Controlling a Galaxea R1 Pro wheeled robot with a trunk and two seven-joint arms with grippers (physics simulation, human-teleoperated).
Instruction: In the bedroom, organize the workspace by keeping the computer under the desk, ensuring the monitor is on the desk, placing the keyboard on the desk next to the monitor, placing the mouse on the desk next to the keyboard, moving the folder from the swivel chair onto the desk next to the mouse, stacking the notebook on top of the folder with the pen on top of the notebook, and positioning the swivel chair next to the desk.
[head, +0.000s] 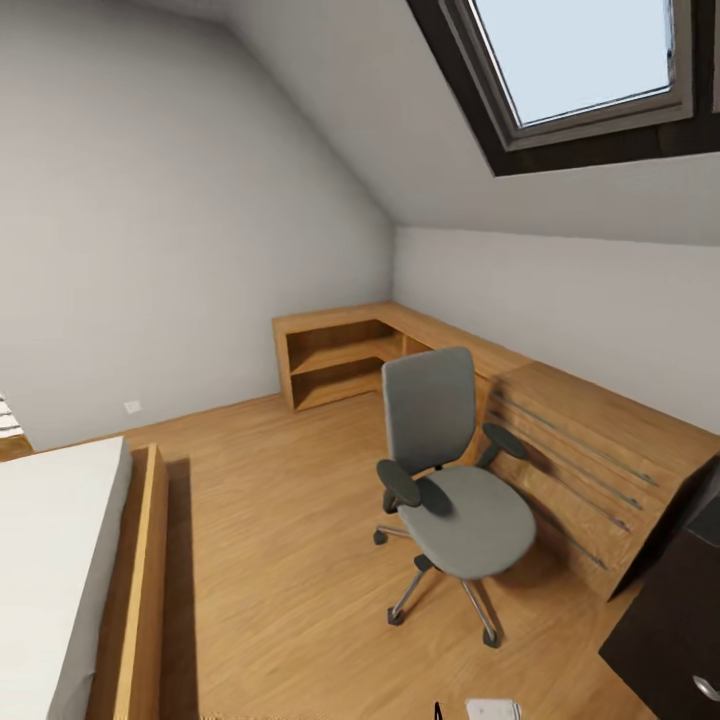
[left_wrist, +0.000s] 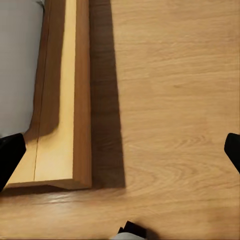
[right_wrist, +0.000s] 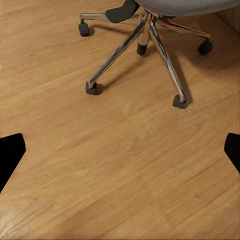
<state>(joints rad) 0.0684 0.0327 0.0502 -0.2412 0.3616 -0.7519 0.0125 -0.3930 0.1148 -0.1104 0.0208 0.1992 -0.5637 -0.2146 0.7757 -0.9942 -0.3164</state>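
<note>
The swivel chair (head: 450, 480) stands in the middle of the wooden floor (head: 270, 560), its grey seat bare and its back turned toward the low wooden unit (head: 590, 450) along the right wall. Its chrome star base (right_wrist: 150, 47) with black wheels also appears in the right wrist view, resting on the floor. A black corner of the desk (head: 670, 630) with a drawer handle comes in at the lower right of the head view, near the chair but apart from it.

At the left is a bed (head: 60, 570) with a pale mattress and a light wooden frame (left_wrist: 65, 100); the left wrist view looks down on the end of this frame and the floor beside it. A wooden shelf unit (head: 340, 360) sits in the far corner, under a sloped ceiling with a skylight (head: 580, 60). A small white socket plate (head: 132, 406) is on the left wall.

The left gripper (left_wrist: 120, 150) is spread wide, its dark fingertips (left_wrist: 10, 155) at the two edges of its view, holding nothing. The right gripper (right_wrist: 120, 150) is likewise wide apart and carries nothing, above bare floor.

No brand, label or writing can be read anywhere.
</note>
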